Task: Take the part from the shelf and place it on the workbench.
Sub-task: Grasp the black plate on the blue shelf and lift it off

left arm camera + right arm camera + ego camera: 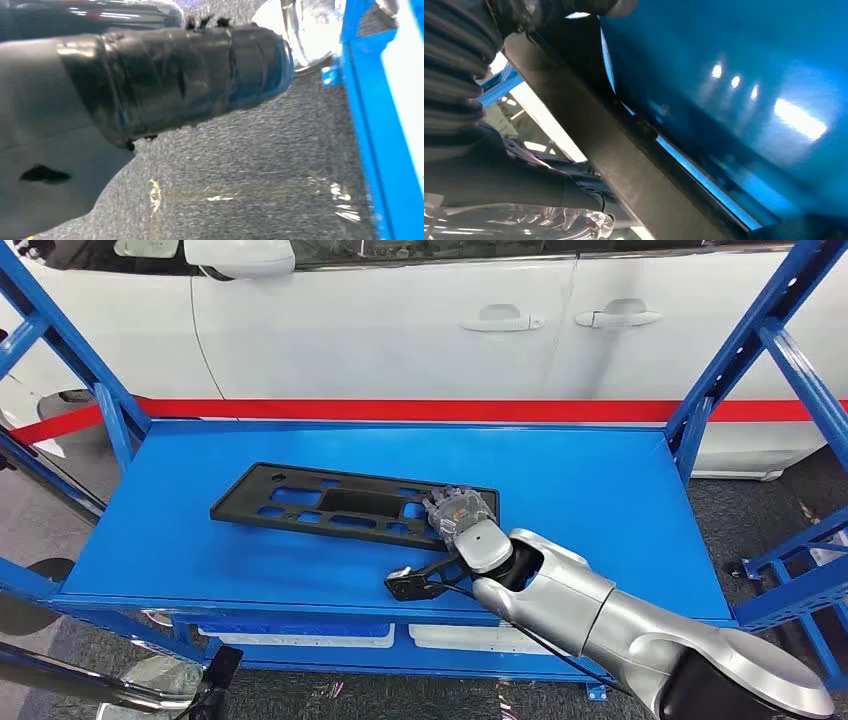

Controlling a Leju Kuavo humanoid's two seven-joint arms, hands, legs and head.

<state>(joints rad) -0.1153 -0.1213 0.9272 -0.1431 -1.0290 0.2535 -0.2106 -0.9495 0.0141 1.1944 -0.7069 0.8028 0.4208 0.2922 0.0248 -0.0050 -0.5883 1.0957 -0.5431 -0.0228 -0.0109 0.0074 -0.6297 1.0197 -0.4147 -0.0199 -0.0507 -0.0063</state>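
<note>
- The part (345, 503), a long flat black panel with several cut-out openings, lies on the blue shelf (600, 490), about midway between the front and back edges and left of the middle.
- Its long side runs slightly askew to the shelf's front edge, the left end further back than the right end.
- The right robot hand (462, 512) rests on the right end of the part, fingers laid over its top face; whether they actually grip the panel cannot be told from the head view.
- In the right wrist view the part's dark edge (624, 165) runs diagonally against the glossy blue shelf surface (734, 75), with the ribbed grey cover of the right robot hand (451, 75) close beside it.
- The silver right arm (600, 620) reaches in over the shelf's front edge toward the panel.
- The left robot hand (165, 80) hangs over grey carpeted floor (250, 175) beside a blue shelf post (370, 125); its fingers are not clear enough to tell their state.
- Behind the shelf stands a white car (400, 330), with a red band (400, 410) along the shelf's back edge.
</note>
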